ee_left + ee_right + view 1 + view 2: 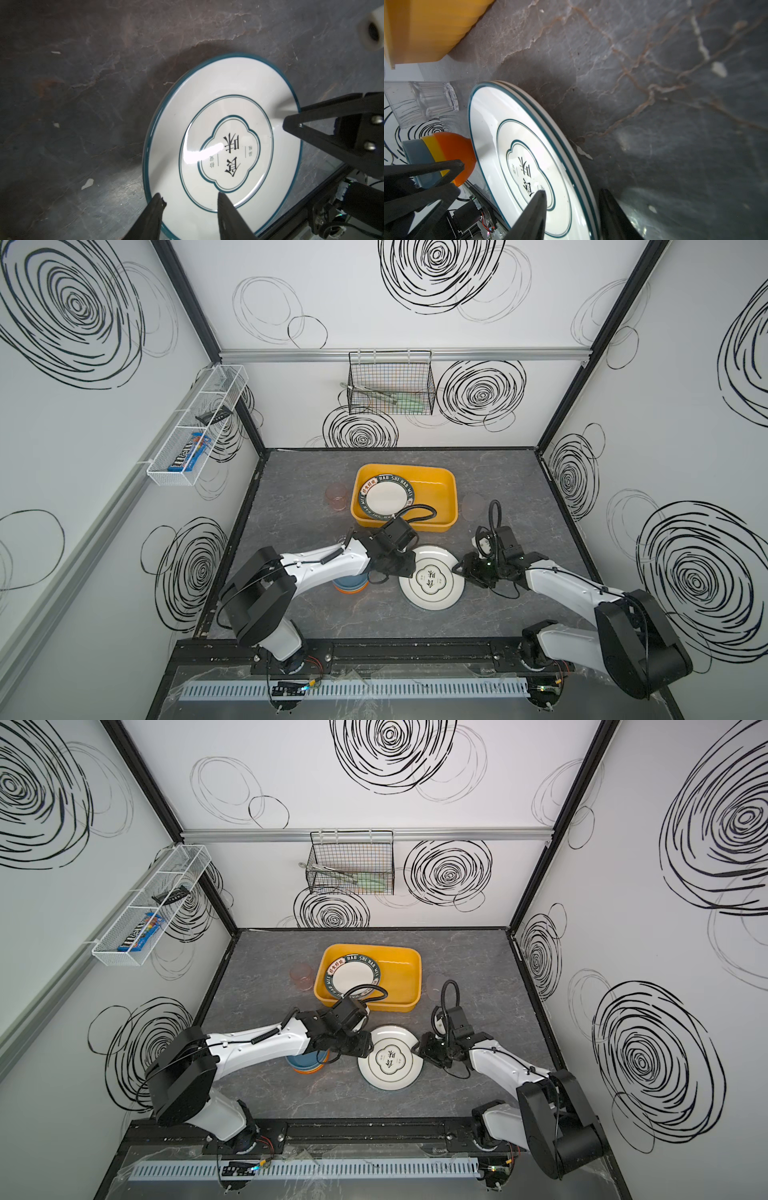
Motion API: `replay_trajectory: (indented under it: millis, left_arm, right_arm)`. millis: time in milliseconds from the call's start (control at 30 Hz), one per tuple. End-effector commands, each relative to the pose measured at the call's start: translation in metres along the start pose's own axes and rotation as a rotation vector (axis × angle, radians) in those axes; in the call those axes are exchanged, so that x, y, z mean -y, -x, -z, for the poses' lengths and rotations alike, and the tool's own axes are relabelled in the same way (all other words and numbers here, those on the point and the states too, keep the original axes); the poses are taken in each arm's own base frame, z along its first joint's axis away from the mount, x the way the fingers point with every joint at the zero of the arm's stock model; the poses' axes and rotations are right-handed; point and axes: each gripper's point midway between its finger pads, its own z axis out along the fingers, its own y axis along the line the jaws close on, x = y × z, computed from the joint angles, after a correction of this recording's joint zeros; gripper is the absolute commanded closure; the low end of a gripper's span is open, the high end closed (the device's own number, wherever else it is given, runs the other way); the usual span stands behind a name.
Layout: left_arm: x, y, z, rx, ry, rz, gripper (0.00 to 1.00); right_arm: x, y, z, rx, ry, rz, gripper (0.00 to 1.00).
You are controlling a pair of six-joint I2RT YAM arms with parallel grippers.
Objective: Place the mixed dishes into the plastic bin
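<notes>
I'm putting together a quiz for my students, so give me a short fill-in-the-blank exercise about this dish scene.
The plastic bin holds exactly ___ plate. The cup left of the bin in both top views is ___ in colour. The topmost of the stacked bowls is ___.
Missing words: one; pink; blue.

Both top views are evenly and softly lit: the white walls (332,302) are bright, the dark tabletop (291,510) is dimmer, and shadows are faint. Wide-angle distortion splays the frame posts (187,302) toward the corners. In the left wrist view a white glare streak crosses the plate (222,149), which casts a broad, soft shadow. In the right wrist view the plastic bin (425,31) is blurred.
</notes>
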Motion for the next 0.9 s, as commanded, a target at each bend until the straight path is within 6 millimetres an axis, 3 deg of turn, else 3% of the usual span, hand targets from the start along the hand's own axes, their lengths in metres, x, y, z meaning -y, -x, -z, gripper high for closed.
replay_trajectory:
  millis: [0, 433, 867]
  left_arm:
    - [-0.013, -0.004, -0.002, -0.004, 0.037, 0.011, 0.51]
    - [-0.019, -0.014, -0.021, -0.056, 0.058, 0.009, 0.50]
    - [-0.013, -0.012, -0.019, -0.045, 0.049, 0.004, 0.52]
  right_arm:
    - [-0.006, 0.000, 0.000, 0.001, 0.026, 0.005, 0.54]
    - [-0.007, -0.002, -0.002, -0.005, 0.024, 0.005, 0.54]
    - [-0.006, -0.003, -0.002, -0.006, 0.026, 0.005, 0.55]
